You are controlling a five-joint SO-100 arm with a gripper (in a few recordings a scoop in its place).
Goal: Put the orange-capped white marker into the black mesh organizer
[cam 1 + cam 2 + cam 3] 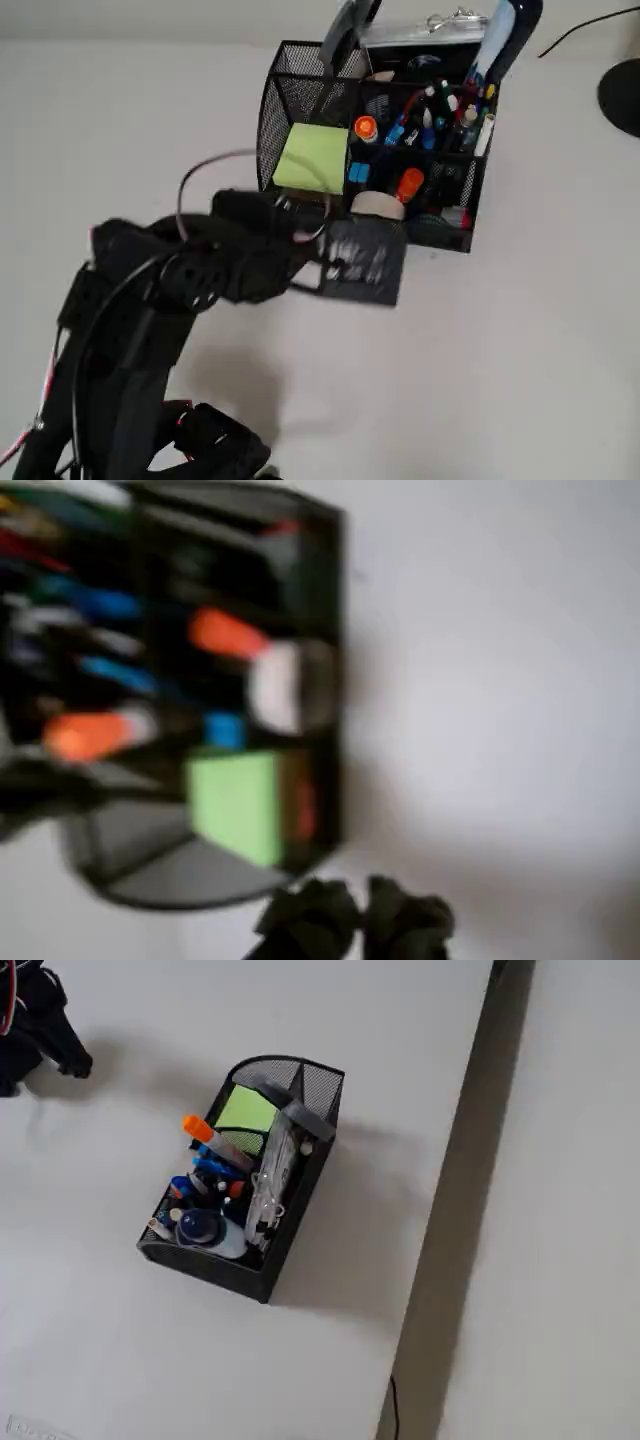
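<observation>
Overhead view: orange-capped white marker (364, 129) already stands inside black mesh organizer (300, 75). Light, stiff, slick barrel; I'd grip mid-barrel. Gripper (75, 1061) jaws' opening: can't tell.

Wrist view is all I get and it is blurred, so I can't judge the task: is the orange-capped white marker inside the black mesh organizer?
Observer: Yes. In the fixed view the orange-capped white marker stands tilted inside the black mesh organizer, cap up.
Operator: Whereabouts inside?
Observer: In the overhead view its orange cap sits right beside the green sticky notes. I cannot tell the exact compartment.
Operator: Is the end effector clear of the organizer?
Observer: In the fixed view the end effector is well apart from it, near the picture's top-left corner.
</observation>
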